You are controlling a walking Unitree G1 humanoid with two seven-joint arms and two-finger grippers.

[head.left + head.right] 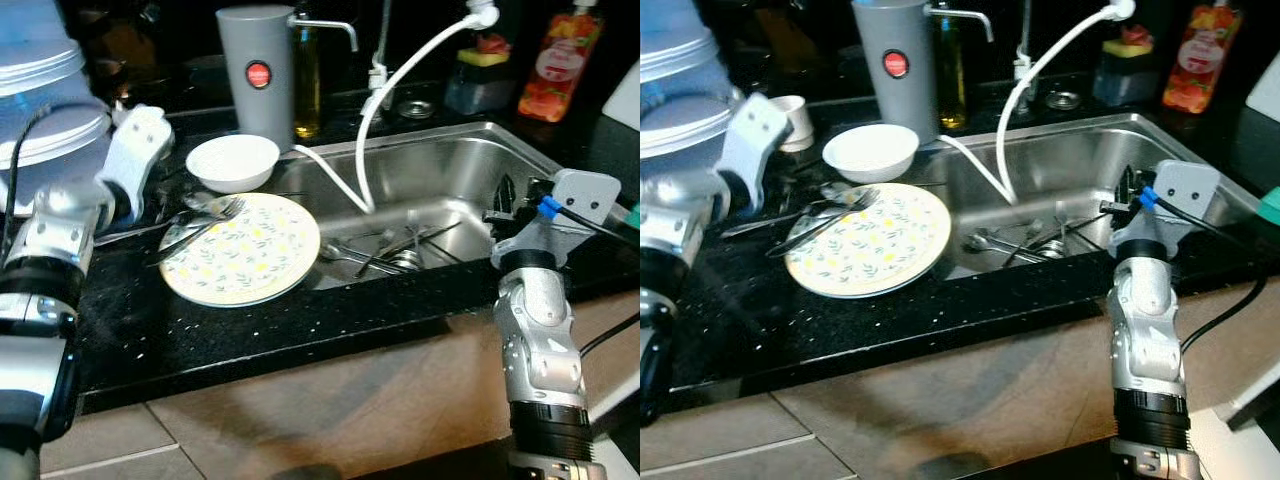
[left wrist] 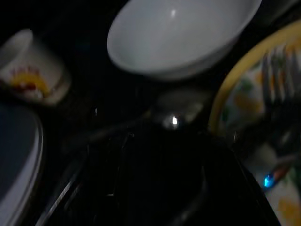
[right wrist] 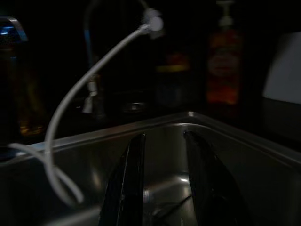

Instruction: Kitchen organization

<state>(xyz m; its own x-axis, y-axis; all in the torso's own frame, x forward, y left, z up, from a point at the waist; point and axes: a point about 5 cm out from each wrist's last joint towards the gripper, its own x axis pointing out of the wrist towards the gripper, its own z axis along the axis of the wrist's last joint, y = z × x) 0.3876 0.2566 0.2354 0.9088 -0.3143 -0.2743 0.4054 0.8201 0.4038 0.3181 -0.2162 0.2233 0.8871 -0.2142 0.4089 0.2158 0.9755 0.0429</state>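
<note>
The right gripper [image 3: 162, 188] hung over the steel sink [image 1: 470, 165], its fingers [image 3: 126, 188] a little apart and holding nothing. The left gripper [image 2: 155, 179] was low over the black table [image 1: 250, 330] beside the flowered plate [image 1: 250, 255]; its fingers were lost in darkness, so I could not tell their state. Cutlery [image 1: 385, 250] lay in the sink.

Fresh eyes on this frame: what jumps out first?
The floral plate with a yellow rim on the black counter, forks lying across its left edge, and a white bowl just behind it. Next, the steel sink with cutlery in its basin and a white hose looping into it. The right gripper hangs over the sink's near right edge, jaws apart; the left gripper hovers left of the bowl.
</note>
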